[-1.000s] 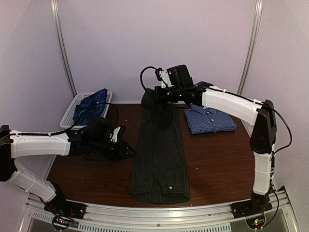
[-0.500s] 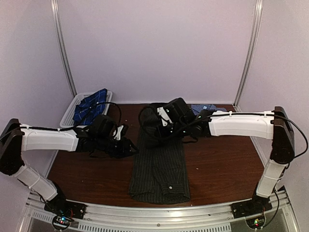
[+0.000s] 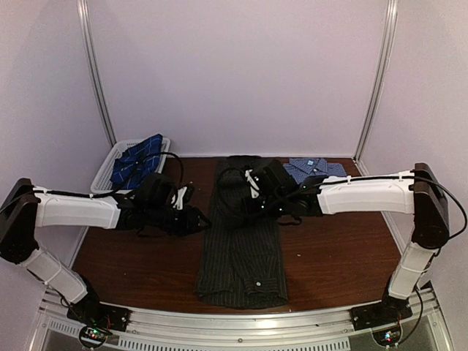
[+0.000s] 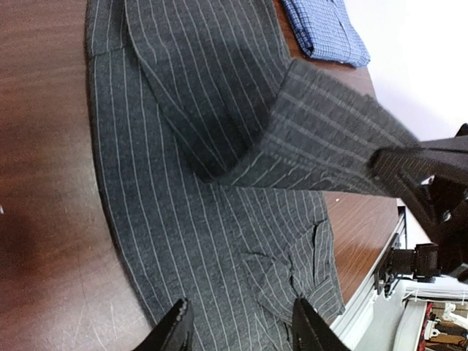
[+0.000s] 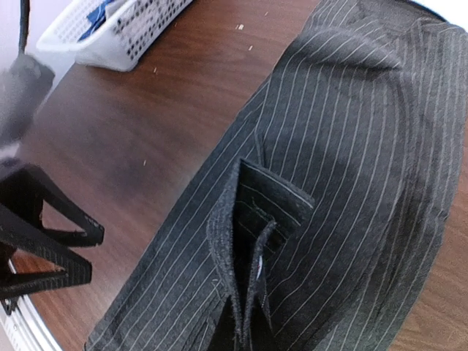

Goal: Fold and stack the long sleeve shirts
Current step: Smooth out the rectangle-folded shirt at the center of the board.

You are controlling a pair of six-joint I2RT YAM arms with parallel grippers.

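Dark wood table (image 3: 336, 248), pale bare walls: a sleeve is brought in over the charcoal pinstriped shirt (image 3: 241, 241).

The right gripper (image 3: 254, 196), clenched on the shirt's cuff (image 5: 256, 219), has dropped from high over the collar end to low above the middle of the garment, which lies as a long strip down the table's centre. The left gripper (image 3: 196, 219) has edged up to the strip's left side, jaws parted and empty. The sleeve fold looks nearly laid; the end-to-end folds remain. A blue check shirt (image 3: 314, 170) sits folded at the far right, and a navy plaid shirt (image 3: 139, 157) waits in the white basket (image 3: 102, 179) at the far left.
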